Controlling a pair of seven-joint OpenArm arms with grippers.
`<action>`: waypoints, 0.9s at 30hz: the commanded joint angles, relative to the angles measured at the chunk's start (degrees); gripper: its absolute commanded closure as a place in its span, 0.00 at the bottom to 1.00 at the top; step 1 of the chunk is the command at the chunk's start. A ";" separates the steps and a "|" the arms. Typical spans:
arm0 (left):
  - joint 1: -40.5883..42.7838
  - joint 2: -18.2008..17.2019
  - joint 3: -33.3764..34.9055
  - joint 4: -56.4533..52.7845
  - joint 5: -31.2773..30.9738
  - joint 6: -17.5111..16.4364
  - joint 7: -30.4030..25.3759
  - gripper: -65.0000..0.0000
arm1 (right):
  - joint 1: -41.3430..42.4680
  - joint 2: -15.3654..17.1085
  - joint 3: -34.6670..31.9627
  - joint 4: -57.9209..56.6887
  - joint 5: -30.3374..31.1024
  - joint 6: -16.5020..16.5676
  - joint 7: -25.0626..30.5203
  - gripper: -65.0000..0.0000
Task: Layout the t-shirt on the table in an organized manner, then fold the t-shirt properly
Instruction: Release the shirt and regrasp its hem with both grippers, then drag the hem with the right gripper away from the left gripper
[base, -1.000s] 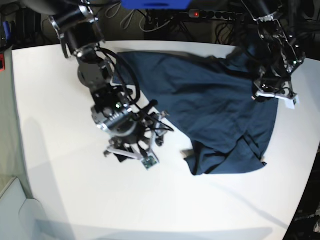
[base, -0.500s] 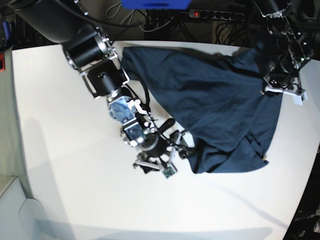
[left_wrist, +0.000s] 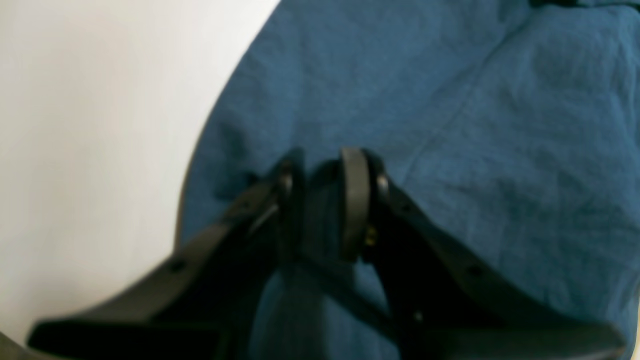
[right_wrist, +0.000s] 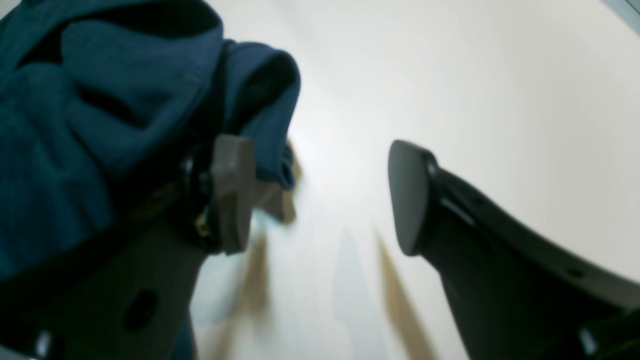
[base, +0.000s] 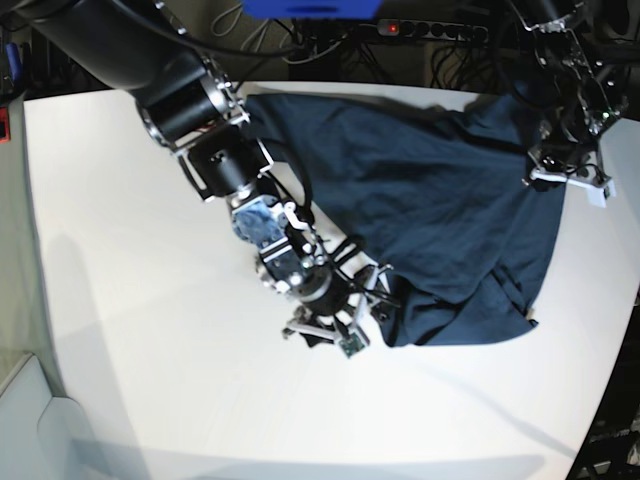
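Observation:
The dark navy t-shirt (base: 430, 200) lies crumpled over the far right part of the white table (base: 130, 330), its lower corner bunched (base: 450, 320). My right gripper (base: 372, 305) sits at that bunched corner's left edge. In the right wrist view it (right_wrist: 320, 200) is open, with a fold of the t-shirt (right_wrist: 75, 125) draped against the left finger (right_wrist: 232, 195) and bare table between the jaws. My left gripper (base: 565, 172) is at the shirt's right edge. In the left wrist view its fingers (left_wrist: 355, 200) stand close together, pinching a dark fold of the t-shirt (left_wrist: 450, 125).
A power strip (base: 430, 30) with a red light, cables and a blue object (base: 310, 8) sit behind the table's far edge. The table's curved edge (base: 600, 400) cuts in at the lower right. A pale grey surface (base: 30, 420) lies beyond the left edge.
My right arm has swung right and forward from bare table to the shirt's bunched lower corner. My left gripper has shifted slightly up and right with the shirt's edge.

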 joint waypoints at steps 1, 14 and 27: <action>0.00 -0.43 -0.21 0.47 0.66 0.29 0.89 0.81 | 1.75 -0.57 0.08 0.73 0.36 -0.04 1.75 0.42; -0.09 -0.08 0.32 0.47 0.49 0.29 1.24 0.81 | 0.61 -0.57 0.08 0.64 0.36 -0.04 6.85 0.43; 5.27 -3.15 4.89 3.38 7.34 0.29 0.98 0.81 | -1.24 -0.57 -8.27 0.03 0.36 -0.04 9.49 0.43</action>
